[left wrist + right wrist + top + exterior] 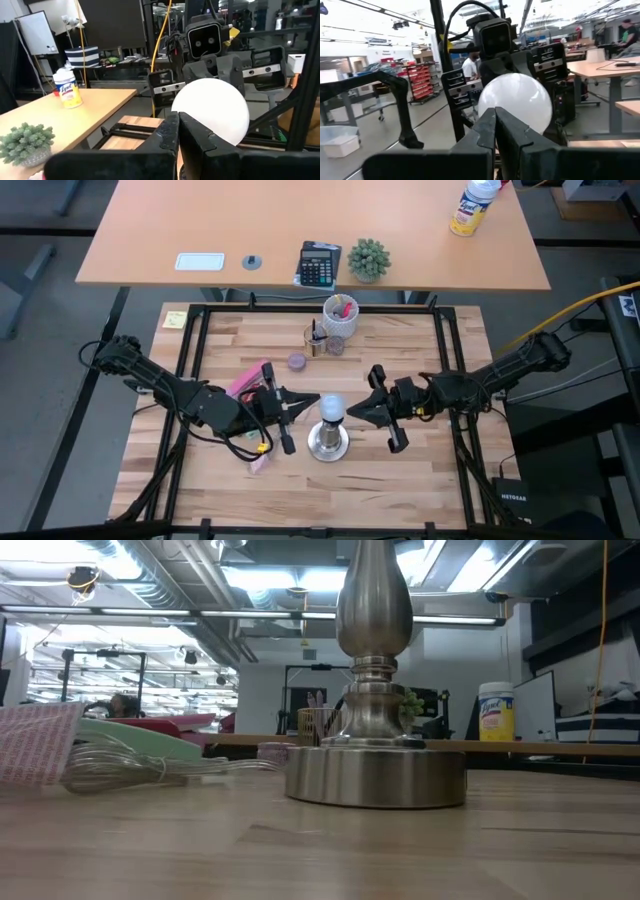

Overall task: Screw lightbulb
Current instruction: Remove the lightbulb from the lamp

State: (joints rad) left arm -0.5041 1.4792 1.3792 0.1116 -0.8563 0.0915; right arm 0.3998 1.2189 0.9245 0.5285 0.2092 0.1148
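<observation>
High view, 1 lightbulb (331, 407), 2 closed claws

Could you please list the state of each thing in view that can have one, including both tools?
lightbulb: upright on top of the socket stand, globe up, not held.
socket stand: upright on the table, round base flat on the wood.
left tool: shut, empty, tip just beside the lightbulb.
right tool: shut, empty, tip just beside the lightbulb on the opposite side.
white cup: upright, with pens inside.
wipes canister: upright on the far desk.
</observation>
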